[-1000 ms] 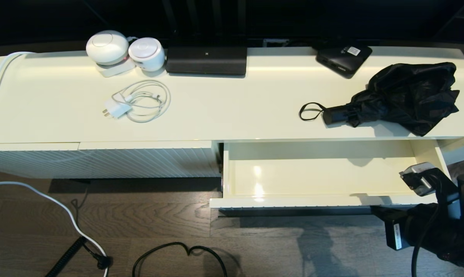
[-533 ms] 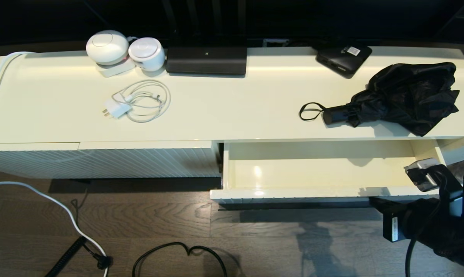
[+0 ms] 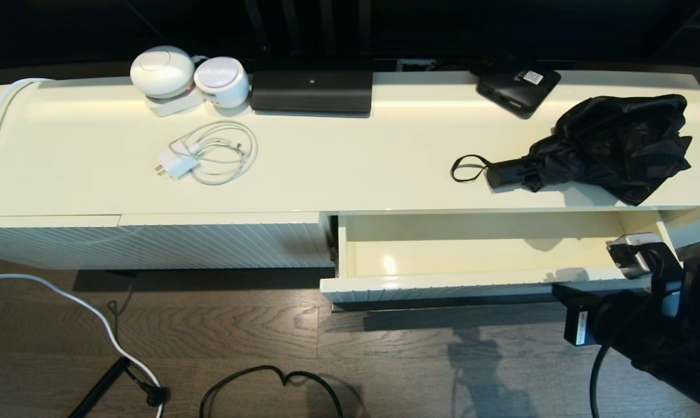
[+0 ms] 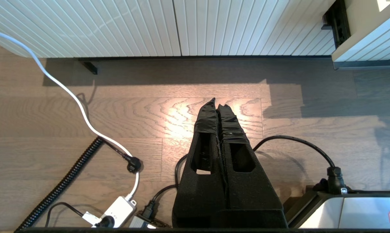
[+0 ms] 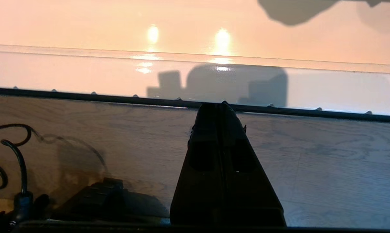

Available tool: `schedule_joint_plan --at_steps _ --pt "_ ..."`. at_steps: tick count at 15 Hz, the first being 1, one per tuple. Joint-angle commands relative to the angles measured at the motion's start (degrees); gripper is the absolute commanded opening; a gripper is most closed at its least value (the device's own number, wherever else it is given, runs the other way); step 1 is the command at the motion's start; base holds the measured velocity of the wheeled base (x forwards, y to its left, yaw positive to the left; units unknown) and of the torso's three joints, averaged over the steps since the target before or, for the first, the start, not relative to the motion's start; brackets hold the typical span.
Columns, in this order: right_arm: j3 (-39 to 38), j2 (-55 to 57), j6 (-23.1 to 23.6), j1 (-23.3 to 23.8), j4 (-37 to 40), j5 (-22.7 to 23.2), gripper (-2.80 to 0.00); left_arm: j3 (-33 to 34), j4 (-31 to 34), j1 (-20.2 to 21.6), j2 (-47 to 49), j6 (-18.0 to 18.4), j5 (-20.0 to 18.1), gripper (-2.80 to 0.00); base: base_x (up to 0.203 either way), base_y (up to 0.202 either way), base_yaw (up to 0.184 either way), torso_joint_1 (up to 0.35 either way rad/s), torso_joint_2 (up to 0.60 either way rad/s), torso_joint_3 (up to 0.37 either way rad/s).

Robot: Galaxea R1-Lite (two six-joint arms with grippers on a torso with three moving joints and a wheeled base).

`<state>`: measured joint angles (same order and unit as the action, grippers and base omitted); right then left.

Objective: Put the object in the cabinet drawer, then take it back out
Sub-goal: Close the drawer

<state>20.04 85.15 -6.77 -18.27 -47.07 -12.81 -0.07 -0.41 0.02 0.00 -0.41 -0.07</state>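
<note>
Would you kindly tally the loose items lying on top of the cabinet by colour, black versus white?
Black: 3, namely the umbrella, the flat black box with a white label, and the wide black device at the back.
White: 3, namely two round devices and the coiled charger cable.
Total: 6

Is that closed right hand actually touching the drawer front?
Touching, it seems. In the right wrist view the shut right hand has its tips against the dark handle bar on the cabinet drawer, with no gap visible.
</note>
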Motion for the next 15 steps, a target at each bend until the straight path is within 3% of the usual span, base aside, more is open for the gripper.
schedule_joint_plan --at_steps 1,5,10,15 --pt "0.9 1.0 -0.4 0.2 -1.2 -0.9 -2.80 0.0 0.0 0.0 0.0 0.0 0.0 -2.80 0.000 0.000 0.000 0.000 0.00 0.000" --pt "2.3 3.0 -2.3 -0.4 -3.7 -1.1 -2.80 0.0 0.0 0.1 0.0 0.0 0.0 -2.80 0.000 0.000 0.000 0.000 0.00 0.000" --pt "4.0 -0.6 -5.1 -3.4 3.3 -0.6 -2.80 0.0 0.0 0.1 0.0 0.0 0.0 -2.80 0.000 0.000 0.000 0.000 0.00 0.000" --pt "6.5 1.3 -6.3 -3.9 3.1 -0.6 -2.80 0.0 0.0 0.0 0.0 0.0 0.0 -2.80 0.000 0.000 0.000 0.000 0.00 0.000"
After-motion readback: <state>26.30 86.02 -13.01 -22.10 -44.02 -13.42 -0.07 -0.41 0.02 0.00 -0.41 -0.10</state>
